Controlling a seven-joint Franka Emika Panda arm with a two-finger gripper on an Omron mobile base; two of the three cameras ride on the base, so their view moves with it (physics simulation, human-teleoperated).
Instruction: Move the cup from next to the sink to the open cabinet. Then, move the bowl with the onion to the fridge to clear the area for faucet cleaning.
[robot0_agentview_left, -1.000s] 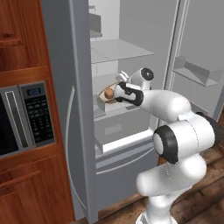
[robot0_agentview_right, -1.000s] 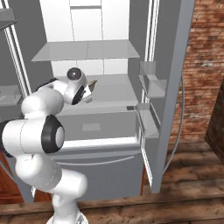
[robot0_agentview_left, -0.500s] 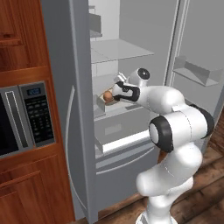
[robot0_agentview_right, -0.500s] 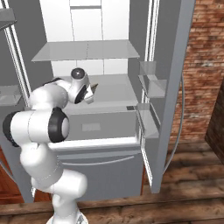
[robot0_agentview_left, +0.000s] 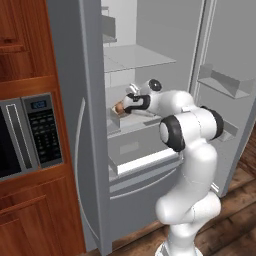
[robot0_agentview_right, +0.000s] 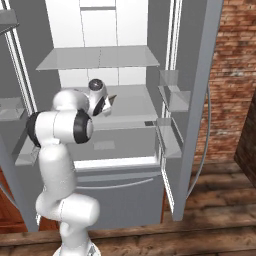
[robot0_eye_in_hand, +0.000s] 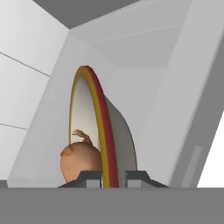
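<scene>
Simulated kitchen, wood plank floor, red brick wall (robot0_agentview_right: 230, 65) on the right in the right base view, reddish-brown cabinetry (robot0_agentview_left: 25, 45) and a steel microwave (robot0_agentview_left: 30, 132) with keypad on the left in the left base view. The fridge (robot0_agentview_left: 92, 125) stands open, both grey doors swung out, pale interior with glass shelves, door bins (robot0_agentview_right: 172, 97) on the right-hand door, a drawer front below. White arm reaches into the fridge at middle shelf level. The gripper (robot0_agentview_left: 122, 108) is inside the compartment, over the middle shelf (robot0_agentview_right: 127, 107). In the hand view the gripper (robot0_eye_in_hand: 113, 178) is clamped on the rim of the bowl (robot0_eye_in_hand: 103, 131), one dark tip on each side of the rim, jaws nearly together with just the thin wall between them. The bowl shows edge-on in that view, its rim standing up from the tips, yellow and red banding on the rim, pale inside facing left, grey outside facing right. The onion (robot0_eye_in_hand: 81, 162) sits inside the bowl near the gripped edge, brownish with a small stalk, touching the inner surface just beside the left tip. In the left base view the onion (robot0_agentview_left: 119, 108) shows as a small tan ball at the gripper end. Whether the bowl rests on the shelf or hangs above it, cannot tell. White fridge walls behind the bowl in the hand view.
</scene>
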